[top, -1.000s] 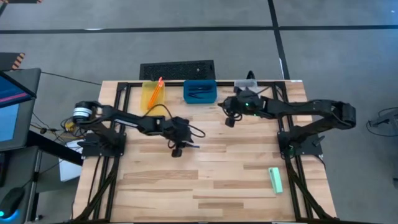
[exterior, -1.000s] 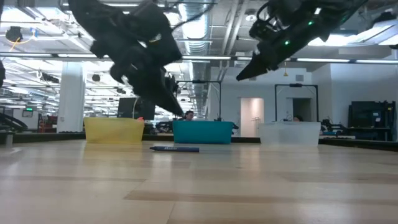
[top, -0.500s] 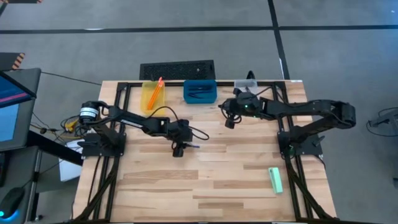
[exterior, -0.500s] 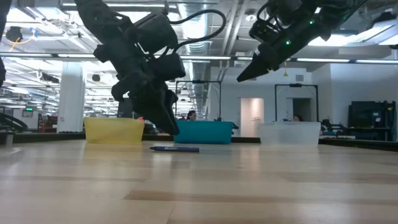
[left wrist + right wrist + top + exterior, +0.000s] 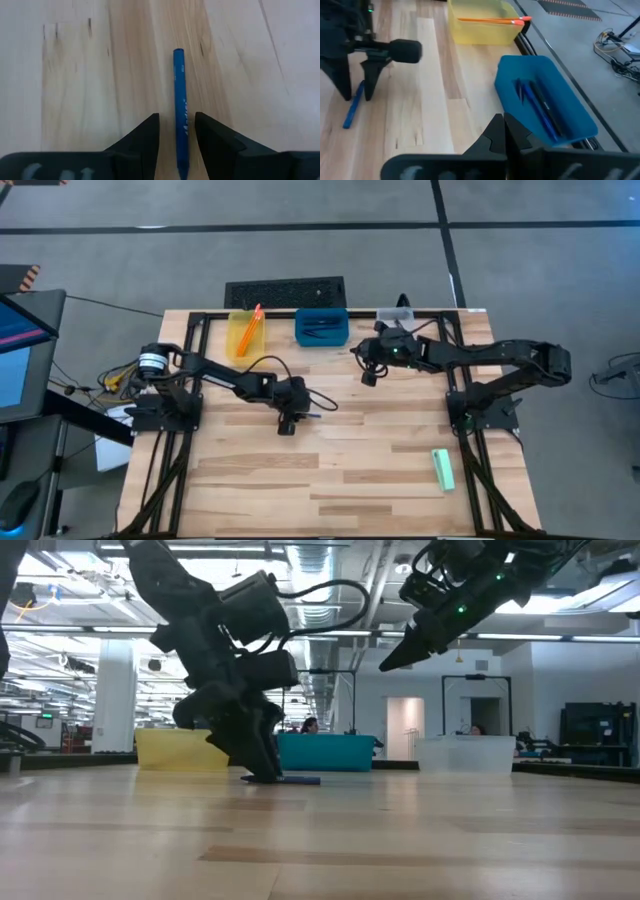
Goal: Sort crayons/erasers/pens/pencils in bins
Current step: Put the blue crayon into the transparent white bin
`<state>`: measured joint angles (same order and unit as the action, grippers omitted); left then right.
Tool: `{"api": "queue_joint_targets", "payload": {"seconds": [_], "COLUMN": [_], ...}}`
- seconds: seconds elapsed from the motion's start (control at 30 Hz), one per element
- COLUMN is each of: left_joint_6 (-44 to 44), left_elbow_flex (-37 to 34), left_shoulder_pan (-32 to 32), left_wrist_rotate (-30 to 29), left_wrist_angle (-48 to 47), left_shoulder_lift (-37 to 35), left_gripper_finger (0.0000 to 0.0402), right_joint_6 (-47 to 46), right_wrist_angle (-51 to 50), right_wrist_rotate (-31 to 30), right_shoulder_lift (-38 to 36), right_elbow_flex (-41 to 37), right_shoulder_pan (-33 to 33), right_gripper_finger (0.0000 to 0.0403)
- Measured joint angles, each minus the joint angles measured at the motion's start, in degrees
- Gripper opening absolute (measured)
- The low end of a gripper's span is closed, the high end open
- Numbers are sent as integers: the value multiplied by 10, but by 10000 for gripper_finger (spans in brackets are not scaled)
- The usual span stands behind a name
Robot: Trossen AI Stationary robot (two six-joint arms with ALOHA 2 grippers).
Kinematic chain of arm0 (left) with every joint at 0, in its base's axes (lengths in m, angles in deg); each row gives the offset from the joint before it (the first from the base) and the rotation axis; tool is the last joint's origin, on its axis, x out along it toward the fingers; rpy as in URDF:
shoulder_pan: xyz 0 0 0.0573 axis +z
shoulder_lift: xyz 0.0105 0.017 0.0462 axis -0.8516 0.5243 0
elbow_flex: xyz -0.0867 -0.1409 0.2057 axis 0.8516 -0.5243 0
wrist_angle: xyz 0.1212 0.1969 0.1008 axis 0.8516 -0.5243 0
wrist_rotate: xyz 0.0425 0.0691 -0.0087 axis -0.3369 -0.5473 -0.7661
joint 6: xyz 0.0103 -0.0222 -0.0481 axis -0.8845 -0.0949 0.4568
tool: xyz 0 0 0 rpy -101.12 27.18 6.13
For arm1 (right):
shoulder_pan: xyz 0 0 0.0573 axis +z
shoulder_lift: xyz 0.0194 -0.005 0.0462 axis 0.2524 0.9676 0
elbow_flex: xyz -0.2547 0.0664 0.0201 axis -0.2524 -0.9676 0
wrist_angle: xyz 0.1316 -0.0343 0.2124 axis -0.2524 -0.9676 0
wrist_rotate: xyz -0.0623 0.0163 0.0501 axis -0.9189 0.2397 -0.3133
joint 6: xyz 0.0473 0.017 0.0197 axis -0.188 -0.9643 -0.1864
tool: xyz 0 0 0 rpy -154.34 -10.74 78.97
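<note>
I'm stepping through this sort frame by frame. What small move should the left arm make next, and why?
Probably close the left end effector: its open fingers straddle the blue pen lying on the table, down at its level. The right end effector waits above.

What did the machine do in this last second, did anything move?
The left pincer came down to the table, and its open fingers now stand on either side of the blue pen, not yet closed on it. The pen, the right pincer and the bins stayed put.
</note>
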<state>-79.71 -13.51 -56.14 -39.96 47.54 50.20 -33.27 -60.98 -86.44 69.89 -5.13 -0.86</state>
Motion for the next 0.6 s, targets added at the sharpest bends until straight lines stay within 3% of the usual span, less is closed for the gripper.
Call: {"api": "queue_joint_targets", "payload": {"seconds": [0.23,0.6], "left_joint_6": [-10,-23], "left_elbow_flex": [1,3], "left_shoulder_pan": [0,0], "left_wrist_rotate": [-4,11], "left_wrist_angle": [-7,-56], "left_shoulder_lift": [7,7], "left_gripper_finger": [106,11], "right_joint_6": [1,0], "right_wrist_angle": [2,1], "right_wrist_rotate": [1,1], "right_shoulder_lift": [0,0], "right_elbow_flex": [0,0], "right_shoulder_pan": [5,5], "right_gripper_finger": [2,2]}}
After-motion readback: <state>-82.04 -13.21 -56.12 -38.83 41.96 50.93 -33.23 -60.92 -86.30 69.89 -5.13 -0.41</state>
